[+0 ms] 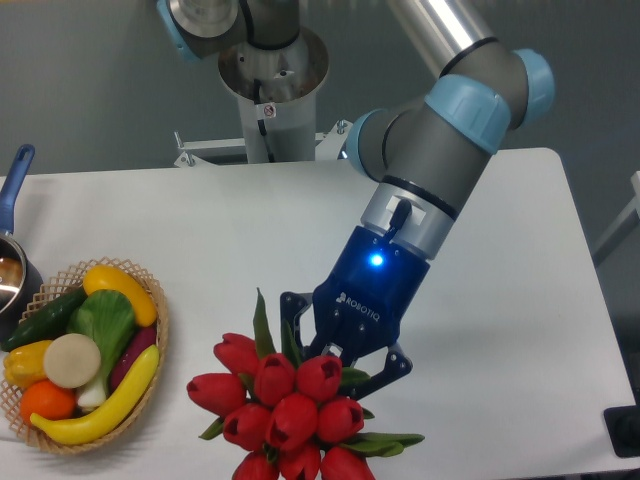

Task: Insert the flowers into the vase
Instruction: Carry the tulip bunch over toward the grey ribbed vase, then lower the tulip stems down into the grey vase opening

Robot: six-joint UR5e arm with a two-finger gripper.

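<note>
The flowers (290, 410), a tight bunch of red tulip buds with green leaves, are at the front middle of the table, partly cut off by the bottom edge. My gripper (335, 375) reaches down into the bunch from behind. Its black finger links close in towards the stems just under the buds. The fingertips are hidden by the buds. The bunch seems held in the gripper. The vase is not visible; it is either hidden under the bunch or out of view.
A woven basket (160, 330) of vegetables stands at the front left. A pot with a blue handle (15, 175) is at the left edge. The white table (500, 300) extends right of my arm. A dark object (625, 430) is at the far right.
</note>
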